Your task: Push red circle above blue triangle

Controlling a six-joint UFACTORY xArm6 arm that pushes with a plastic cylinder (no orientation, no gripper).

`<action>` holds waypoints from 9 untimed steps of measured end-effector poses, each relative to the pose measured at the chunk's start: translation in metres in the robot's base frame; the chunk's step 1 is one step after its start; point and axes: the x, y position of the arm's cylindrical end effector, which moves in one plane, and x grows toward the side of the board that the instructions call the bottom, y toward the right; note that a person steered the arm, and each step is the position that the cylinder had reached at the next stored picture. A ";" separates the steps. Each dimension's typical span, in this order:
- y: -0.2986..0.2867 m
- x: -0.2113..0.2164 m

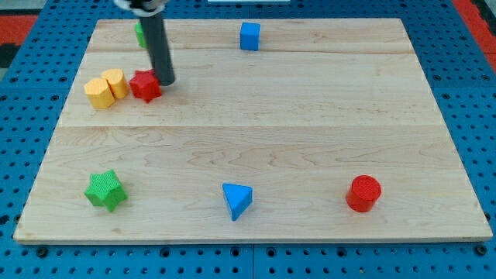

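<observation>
The red circle [363, 193] lies near the view's bottom right of the wooden board. The blue triangle [236, 200] lies at the bottom centre, well left of the red circle and about level with it. My tip [165, 80] is at the upper left of the board, far from both, touching the right side of a red star [145, 85].
Two yellow blocks, a hexagon [98, 93] and a heart [115, 81], sit left of the red star. A green block [140, 32] is partly hidden behind the rod. A blue cube [249, 36] is at top centre. A green star [105, 190] is at bottom left.
</observation>
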 end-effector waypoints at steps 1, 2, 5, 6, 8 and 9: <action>-0.010 0.010; 0.069 0.014; 0.373 0.103; 0.390 0.164; 0.311 0.211; 0.240 0.209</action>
